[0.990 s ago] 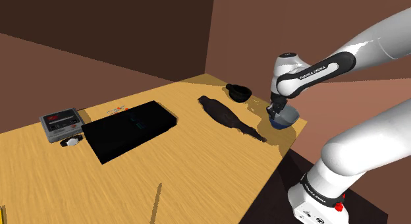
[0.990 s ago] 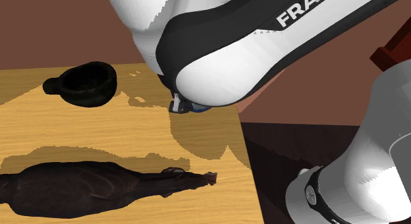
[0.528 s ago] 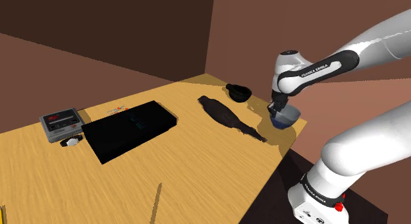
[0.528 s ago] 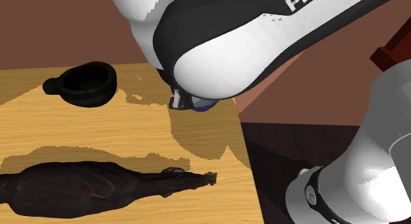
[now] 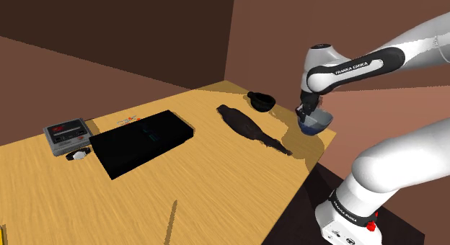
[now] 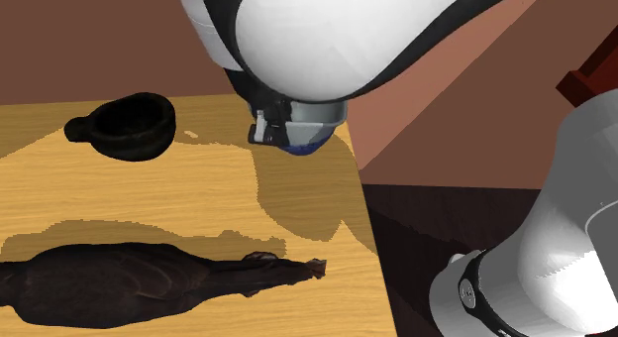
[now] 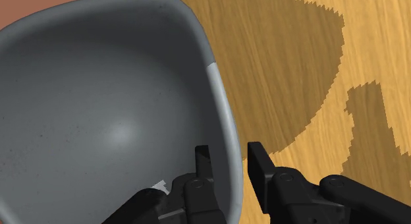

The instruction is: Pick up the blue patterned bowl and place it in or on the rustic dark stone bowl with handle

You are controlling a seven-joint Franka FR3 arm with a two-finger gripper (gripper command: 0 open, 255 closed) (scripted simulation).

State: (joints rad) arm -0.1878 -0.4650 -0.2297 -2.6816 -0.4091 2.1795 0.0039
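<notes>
The bowl (image 5: 317, 122) is grey inside with a blue underside (image 6: 305, 139). It hangs just above the table's far right corner, lifted clear of the wood. My gripper (image 5: 308, 114) is shut on its rim; in the wrist view (image 7: 227, 168) one finger (image 7: 203, 165) sits inside the grey bowl (image 7: 105, 124) and the other finger (image 7: 259, 165) outside. The dark stone bowl with a handle (image 5: 261, 101) rests on the table further back, toward the shoulder view's left of the gripper. It lies to the left of the held bowl in the second exterior view (image 6: 127, 125).
A long dark animal figure (image 5: 249, 127) lies on the wooden table (image 5: 216, 179) between the gripper and a flat black box (image 5: 140, 141). A grey device (image 5: 66, 134) and a small white item (image 5: 78, 156) sit at the shoulder view's left. The table edge (image 6: 361, 236) runs close by.
The gripper has risen with the bowl clasped in it; the bowl has left the table and hangs a little higher and further right in the shoulder view.
</notes>
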